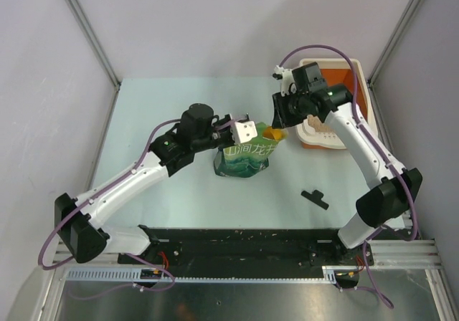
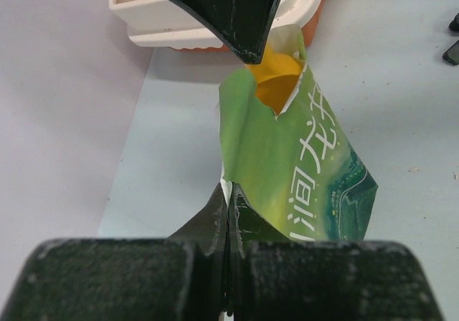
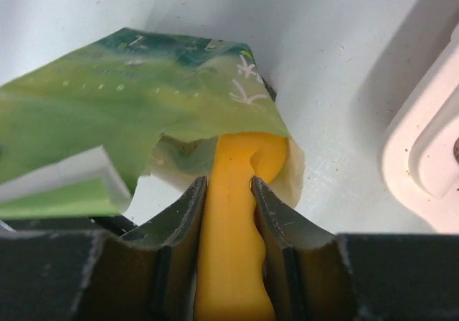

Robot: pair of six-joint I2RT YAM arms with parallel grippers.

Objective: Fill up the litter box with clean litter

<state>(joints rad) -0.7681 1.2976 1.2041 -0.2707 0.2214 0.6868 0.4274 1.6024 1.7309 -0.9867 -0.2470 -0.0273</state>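
The pale blue-green surface point(image 1: 179, 106) carries a green bag point(image 1: 244, 162) standing near its middle. The litter box point(image 1: 361, 99) sits at the far right corner, and a small black piece point(image 1: 315, 198) lies toward the near right.

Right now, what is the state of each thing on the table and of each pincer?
Green pouch bag: upright, top open, one edge pinched.
Yellow scoop: head inside the bag's mouth, handle gripped.
Litter box: standing level, some tan litter in it.
Left pincer: shut on the bag's edge.
Right pincer: shut on the scoop's handle.
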